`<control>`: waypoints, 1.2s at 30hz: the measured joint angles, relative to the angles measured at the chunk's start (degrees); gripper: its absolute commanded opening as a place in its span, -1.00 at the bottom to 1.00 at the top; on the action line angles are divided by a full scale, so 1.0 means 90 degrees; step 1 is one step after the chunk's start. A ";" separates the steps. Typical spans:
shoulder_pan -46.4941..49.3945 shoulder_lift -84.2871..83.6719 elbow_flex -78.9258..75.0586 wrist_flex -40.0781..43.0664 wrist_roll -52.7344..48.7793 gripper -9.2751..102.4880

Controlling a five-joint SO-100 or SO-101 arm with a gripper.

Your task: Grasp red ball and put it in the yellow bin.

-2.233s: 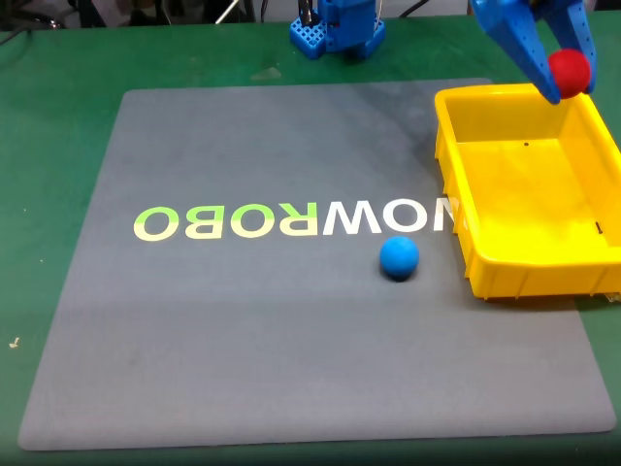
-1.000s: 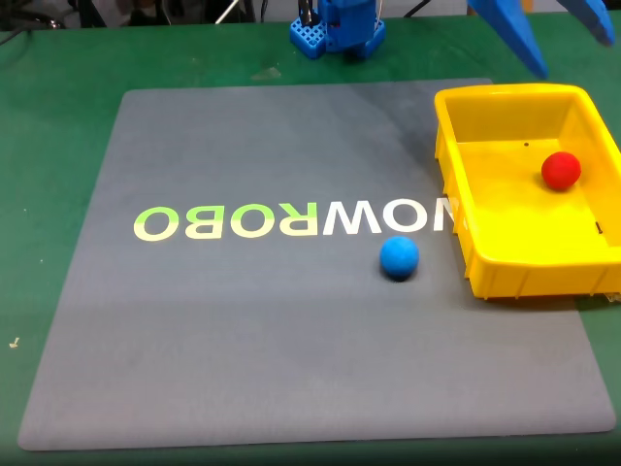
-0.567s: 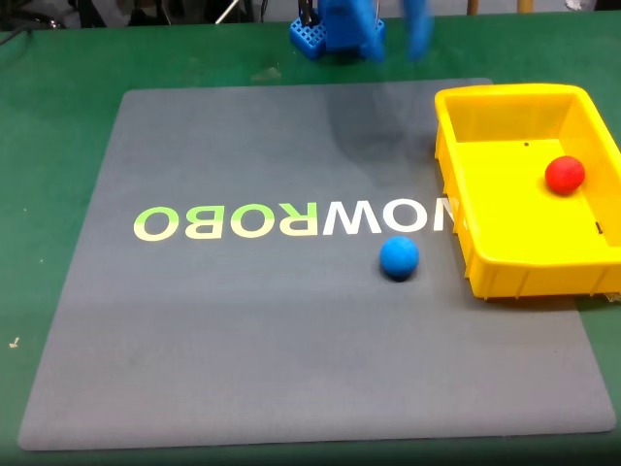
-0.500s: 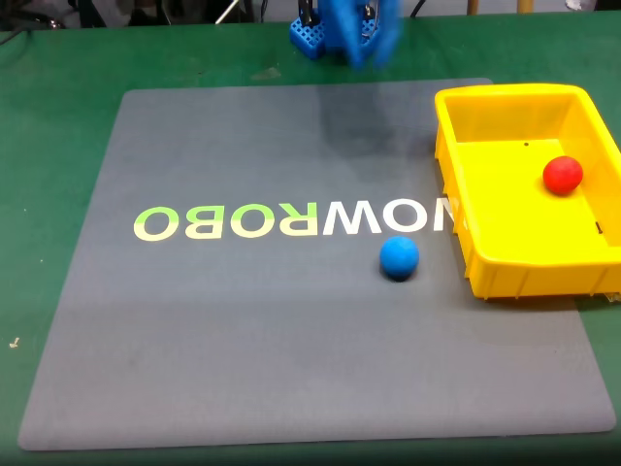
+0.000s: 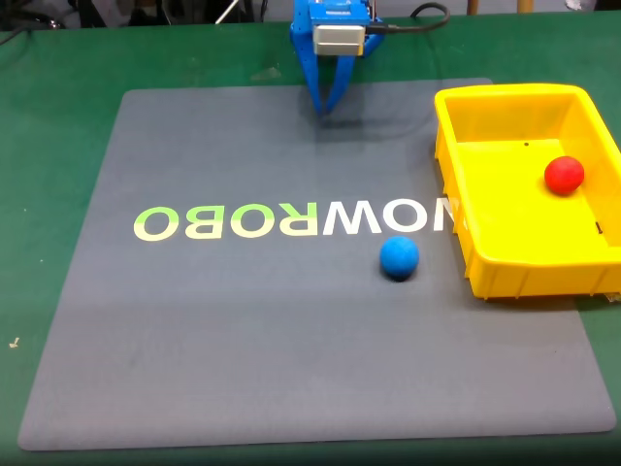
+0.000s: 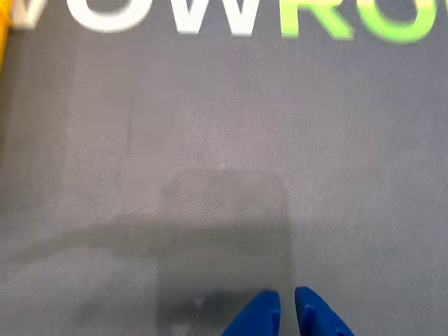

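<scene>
One red ball [image 5: 564, 175] inside yellow bin [image 5: 466, 243], one blue ball [image 5: 399, 258] outside.

Desk [image 5: 58, 146] covered in green felt-like cloth. Large grey mat [image 5: 291, 320] lies over most of it, printed "NOWROBO" in yellow-green and white, upside down in fixed view. Dark cables [image 5: 422, 15] at far edge. Even, diffuse light; soft shadows.

Red ball [image 5: 564, 175] dropped into yellow bin [image 5: 505, 272]; fingers [image 6: 288, 313] seemingly closed.
</scene>
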 measured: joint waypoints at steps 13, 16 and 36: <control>-0.0127 0.1064 0.0576 0.1289 -0.0166 -0.83; -0.0127 0.1064 0.0576 0.1758 -0.0166 -0.83; -0.0205 0.1084 0.0576 0.2188 -0.0342 -0.83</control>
